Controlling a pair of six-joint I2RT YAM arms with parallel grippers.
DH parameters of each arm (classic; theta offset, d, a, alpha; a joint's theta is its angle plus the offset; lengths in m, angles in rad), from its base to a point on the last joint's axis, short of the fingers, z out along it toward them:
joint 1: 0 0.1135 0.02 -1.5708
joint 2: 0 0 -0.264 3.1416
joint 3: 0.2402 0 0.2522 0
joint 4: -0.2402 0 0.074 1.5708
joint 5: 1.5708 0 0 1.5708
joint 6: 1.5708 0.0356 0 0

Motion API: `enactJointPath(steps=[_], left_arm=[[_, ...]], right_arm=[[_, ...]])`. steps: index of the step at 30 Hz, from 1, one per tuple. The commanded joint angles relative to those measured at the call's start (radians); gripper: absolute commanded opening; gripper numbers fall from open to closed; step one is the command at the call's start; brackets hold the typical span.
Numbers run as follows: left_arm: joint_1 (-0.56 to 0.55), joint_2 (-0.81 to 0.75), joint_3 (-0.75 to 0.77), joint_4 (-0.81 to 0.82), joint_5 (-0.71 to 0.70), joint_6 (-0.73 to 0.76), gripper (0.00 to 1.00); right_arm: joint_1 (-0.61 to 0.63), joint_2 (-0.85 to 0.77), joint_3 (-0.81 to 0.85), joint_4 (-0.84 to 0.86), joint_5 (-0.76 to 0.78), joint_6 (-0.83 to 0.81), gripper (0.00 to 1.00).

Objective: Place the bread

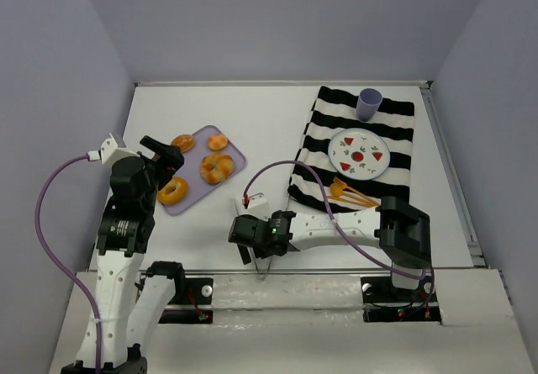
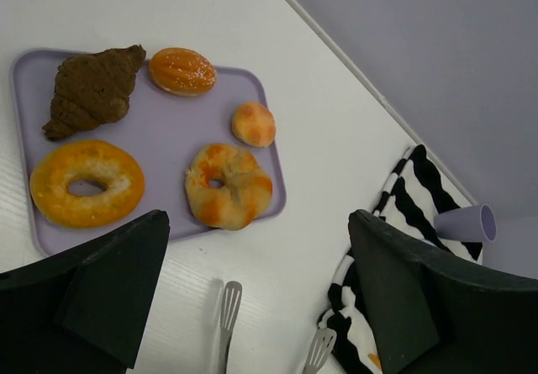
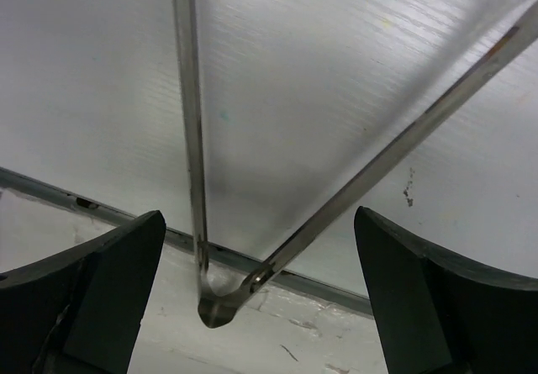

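We see a white worktop (image 1: pixel 252 130) with a lilac tray (image 2: pixel 168 126) on it, and we place everything else from that tray. Well to the tray's right lies a striped cloth (image 1: pixel 315 143), and on the cloth, also well right of the tray, sits a plate (image 1: pixel 334 157) that has no bread on it.

The left claw (image 2: pixel 259 248) hangs over the tray's left edge, its fingers spread wide and holding nothing. The right claw (image 3: pixel 259 223) is nearer us than the tray and to its right, gaping just as wide on either side of the hinge end of the metal tongs (image 3: pixel 192 139). The tongs lie flat on the worktop and are not gripped.

All the bread is on the tray: a brown croissant (image 2: pixel 92 88), a ring bagel (image 2: pixel 50 191), a twisted bun (image 2: pixel 239 193), an oval bun (image 2: pixel 181 70) and a small round roll (image 2: pixel 253 123).

We judge the task barely begun. The tongs have yet to be picked up, and no bread has been chosen, carried or set down.
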State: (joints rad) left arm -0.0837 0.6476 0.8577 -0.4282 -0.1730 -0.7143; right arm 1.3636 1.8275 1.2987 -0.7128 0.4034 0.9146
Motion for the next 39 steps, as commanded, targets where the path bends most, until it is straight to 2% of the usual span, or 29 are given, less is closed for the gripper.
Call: enactJointPath(steps=[1,4,13,22,27,32,39], left_arm=[[-0.004,0.023,-0.014,0.049,0.007,0.001,0.99],[-0.004,0.038,-0.006,0.048,0.023,0.01,0.99],[-0.004,-0.011,-0.014,0.037,-0.003,0.003,0.99],[-0.004,0.0,-0.016,0.039,0.007,0.001,0.99],[-0.004,-0.009,-0.014,0.039,0.013,0.003,0.99],[-0.01,-0.026,-0.011,0.031,0.003,0.001,0.99],[-0.011,-0.032,-0.013,0.023,-0.019,-0.007,0.99]], right_arm=[[0.005,-0.027,-0.03,0.131,-0.046,-0.051,1.0],[0.005,-0.033,-0.047,0.171,-0.055,-0.062,1.0],[0.014,-0.013,-0.026,0.059,0.041,0.021,1.0],[0.057,0.058,0.076,-0.162,0.167,0.194,1.0],[0.057,0.076,0.047,-0.013,0.094,0.12,1.0],[0.048,0.122,0.073,0.004,0.077,0.116,1.0],[-0.035,0.136,0.048,0.0,0.051,0.147,1.0]])
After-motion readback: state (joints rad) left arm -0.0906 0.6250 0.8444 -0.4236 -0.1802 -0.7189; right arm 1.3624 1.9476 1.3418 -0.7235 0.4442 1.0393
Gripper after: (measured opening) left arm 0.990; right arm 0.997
